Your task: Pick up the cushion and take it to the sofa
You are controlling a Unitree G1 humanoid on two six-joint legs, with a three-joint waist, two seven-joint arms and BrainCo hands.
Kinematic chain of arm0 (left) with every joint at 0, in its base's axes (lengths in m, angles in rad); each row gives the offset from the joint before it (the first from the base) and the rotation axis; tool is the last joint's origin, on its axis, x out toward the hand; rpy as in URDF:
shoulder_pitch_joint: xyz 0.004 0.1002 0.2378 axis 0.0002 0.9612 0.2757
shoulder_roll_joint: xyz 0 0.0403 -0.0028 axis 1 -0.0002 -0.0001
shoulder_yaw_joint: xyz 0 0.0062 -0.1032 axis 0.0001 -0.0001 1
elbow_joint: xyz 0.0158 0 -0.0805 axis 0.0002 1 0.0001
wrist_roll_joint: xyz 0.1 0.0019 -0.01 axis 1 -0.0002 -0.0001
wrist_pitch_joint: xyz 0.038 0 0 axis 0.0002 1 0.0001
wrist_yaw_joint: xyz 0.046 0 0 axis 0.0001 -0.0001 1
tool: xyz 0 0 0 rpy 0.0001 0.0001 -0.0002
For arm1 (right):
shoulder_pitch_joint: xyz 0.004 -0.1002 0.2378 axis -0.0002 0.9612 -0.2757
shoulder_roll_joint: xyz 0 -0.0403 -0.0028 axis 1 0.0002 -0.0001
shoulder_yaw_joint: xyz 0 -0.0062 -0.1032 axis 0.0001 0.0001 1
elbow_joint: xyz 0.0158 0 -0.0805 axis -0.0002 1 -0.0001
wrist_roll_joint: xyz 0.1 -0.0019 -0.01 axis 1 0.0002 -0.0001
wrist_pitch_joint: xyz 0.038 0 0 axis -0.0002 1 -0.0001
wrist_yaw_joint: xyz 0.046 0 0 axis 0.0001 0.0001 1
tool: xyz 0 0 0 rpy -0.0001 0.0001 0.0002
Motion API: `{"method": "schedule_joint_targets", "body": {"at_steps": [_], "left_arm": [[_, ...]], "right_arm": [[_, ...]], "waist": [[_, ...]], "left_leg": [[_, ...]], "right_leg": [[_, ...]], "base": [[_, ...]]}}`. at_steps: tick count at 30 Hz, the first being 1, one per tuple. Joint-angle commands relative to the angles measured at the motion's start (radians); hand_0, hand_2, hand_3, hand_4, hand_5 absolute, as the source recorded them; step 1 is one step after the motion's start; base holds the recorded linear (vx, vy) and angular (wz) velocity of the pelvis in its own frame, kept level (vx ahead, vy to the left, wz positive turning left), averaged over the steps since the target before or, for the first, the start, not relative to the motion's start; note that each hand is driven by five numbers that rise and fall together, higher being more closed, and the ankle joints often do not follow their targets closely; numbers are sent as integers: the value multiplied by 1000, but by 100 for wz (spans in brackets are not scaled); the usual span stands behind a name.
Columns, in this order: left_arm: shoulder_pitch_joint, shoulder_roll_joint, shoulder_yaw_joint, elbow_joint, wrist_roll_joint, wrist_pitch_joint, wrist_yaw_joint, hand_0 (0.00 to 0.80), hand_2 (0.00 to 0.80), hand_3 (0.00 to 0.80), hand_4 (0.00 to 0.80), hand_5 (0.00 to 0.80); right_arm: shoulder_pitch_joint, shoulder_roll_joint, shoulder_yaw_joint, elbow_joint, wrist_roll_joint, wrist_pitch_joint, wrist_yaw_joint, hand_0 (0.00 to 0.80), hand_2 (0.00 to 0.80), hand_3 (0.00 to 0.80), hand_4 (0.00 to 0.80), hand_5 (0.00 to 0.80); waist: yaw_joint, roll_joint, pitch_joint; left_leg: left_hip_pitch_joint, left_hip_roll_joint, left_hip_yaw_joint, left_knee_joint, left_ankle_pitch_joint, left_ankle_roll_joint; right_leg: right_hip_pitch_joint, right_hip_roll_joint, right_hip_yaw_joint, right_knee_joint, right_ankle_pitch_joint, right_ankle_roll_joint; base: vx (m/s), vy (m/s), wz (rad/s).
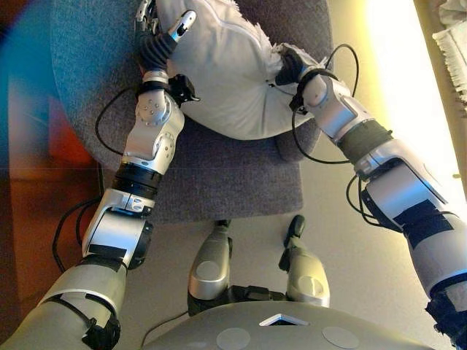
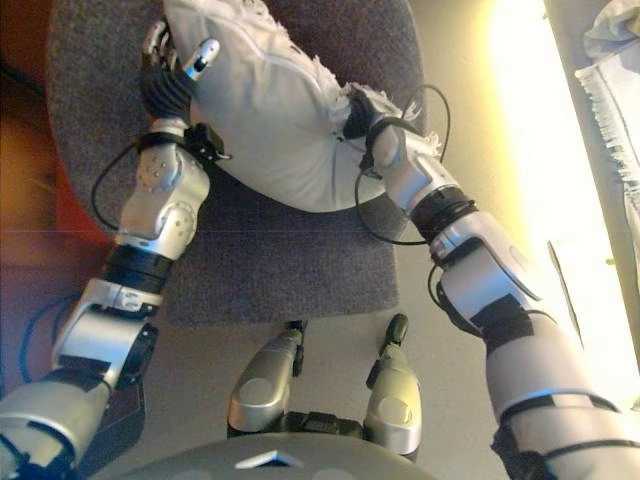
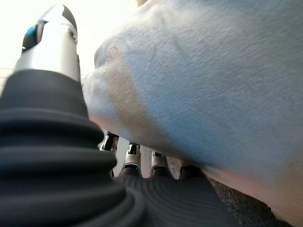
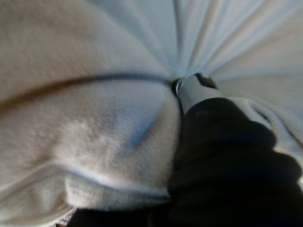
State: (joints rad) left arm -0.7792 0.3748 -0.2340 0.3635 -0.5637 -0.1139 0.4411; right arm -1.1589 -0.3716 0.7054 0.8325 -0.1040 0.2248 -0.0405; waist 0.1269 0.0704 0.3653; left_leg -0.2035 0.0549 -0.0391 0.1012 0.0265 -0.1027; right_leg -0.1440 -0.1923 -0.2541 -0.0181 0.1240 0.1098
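A white cushion (image 1: 233,73) with a fringed edge lies on a grey upholstered seat (image 1: 219,182). My left hand (image 1: 157,47) is spread open at the cushion's left side, its thumb (image 3: 49,42) over the top and its fingers (image 3: 132,158) tucked under the cloth (image 3: 213,71). On the cushion's right side, my right hand (image 1: 292,65) digs in. There the cloth (image 4: 71,118) bunches into folds around the thumb (image 4: 191,90), and the other fingers are hidden.
The grey seat's front edge (image 1: 226,211) runs just ahead of me, with pale floor (image 1: 336,240) below it. A red-orange object (image 1: 66,138) sits at the seat's left. A white fringed cloth (image 1: 454,44) lies at the far right beyond a bright strip of floor.
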Motion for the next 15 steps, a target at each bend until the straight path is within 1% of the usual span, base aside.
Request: {"method": "schedule_joint_targets", "body": {"at_steps": [1, 8, 12, 15], "left_arm": [[-90, 45, -3, -115, -2, -56, -31, 0, 0, 0, 0, 0], [-70, 72, 6, -108, 54, -40, -22, 0, 0, 0, 0, 0], [-44, 126, 33, -124, 81, -24, -5, 0, 0, 0, 0, 0], [-16, 176, 79, -134, 48, -31, 22, 0, 0, 0, 0, 0]], "right_arm": [[-25, -19, 22, -32, 39, 7, -33, 800, 800, 800, 800, 800], [34, -67, 2, -111, 70, 0, -80, 800, 800, 800, 800, 800], [91, -99, -20, -165, 63, 9, -85, 800, 800, 800, 800, 800], [130, -130, -36, -198, 70, 19, -86, 800, 800, 800, 800, 800]], "waist": [[23, -21, -4], [6, -26, -16], [0, -24, -27], [-1, -18, -32]], "left_leg": [[-47, -41, 21, 101, -49, -3], [-15, -40, 41, 87, -55, 0], [3, -41, 48, 86, -63, 1], [14, -42, 51, 90, -71, 3]], "right_leg": [[-26, -43, -30, 115, -93, 8], [-2, -48, -29, 103, -89, 19], [14, -54, -26, 94, -88, 23], [27, -60, -27, 92, -91, 24]], "base": [[0, 0, 0], [25, 0, -2], [51, -2, -3], [48, -6, -1]]}}
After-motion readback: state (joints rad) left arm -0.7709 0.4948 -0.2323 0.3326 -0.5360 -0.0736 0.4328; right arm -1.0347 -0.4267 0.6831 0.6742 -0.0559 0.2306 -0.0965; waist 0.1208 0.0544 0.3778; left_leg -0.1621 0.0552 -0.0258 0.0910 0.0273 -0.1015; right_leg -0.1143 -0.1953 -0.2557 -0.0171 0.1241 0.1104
